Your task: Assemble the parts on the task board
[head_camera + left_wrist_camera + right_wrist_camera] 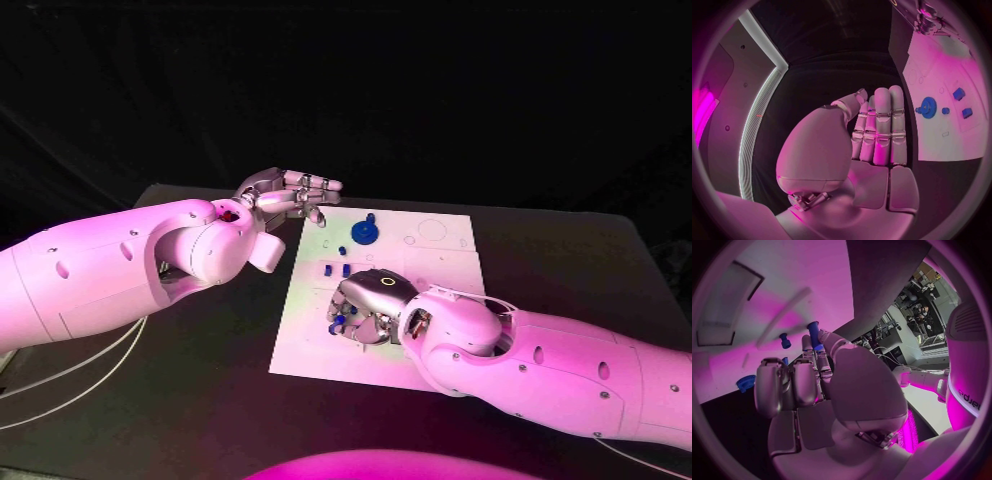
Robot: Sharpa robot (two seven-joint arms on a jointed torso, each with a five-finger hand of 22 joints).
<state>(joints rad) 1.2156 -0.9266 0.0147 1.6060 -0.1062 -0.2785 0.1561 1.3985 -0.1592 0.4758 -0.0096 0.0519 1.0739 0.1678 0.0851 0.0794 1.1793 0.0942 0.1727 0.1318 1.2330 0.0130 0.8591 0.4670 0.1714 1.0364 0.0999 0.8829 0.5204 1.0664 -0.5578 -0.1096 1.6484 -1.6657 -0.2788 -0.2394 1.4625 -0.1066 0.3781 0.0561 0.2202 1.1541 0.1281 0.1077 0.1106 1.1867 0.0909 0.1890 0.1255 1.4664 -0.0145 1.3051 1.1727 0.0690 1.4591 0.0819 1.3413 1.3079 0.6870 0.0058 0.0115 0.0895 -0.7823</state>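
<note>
While flat white board (433,300) lies—round toothed gear (365,233) lies flat too.

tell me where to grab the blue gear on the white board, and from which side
Probably by its raised centre hub, from straight above. The round blue toothed gear lies flat on the white task board, so its thin rim offers little to pinch. The left hand hovers open nearest it.

A black table (173,400) with white cables (72,375) lying on it.
</note>
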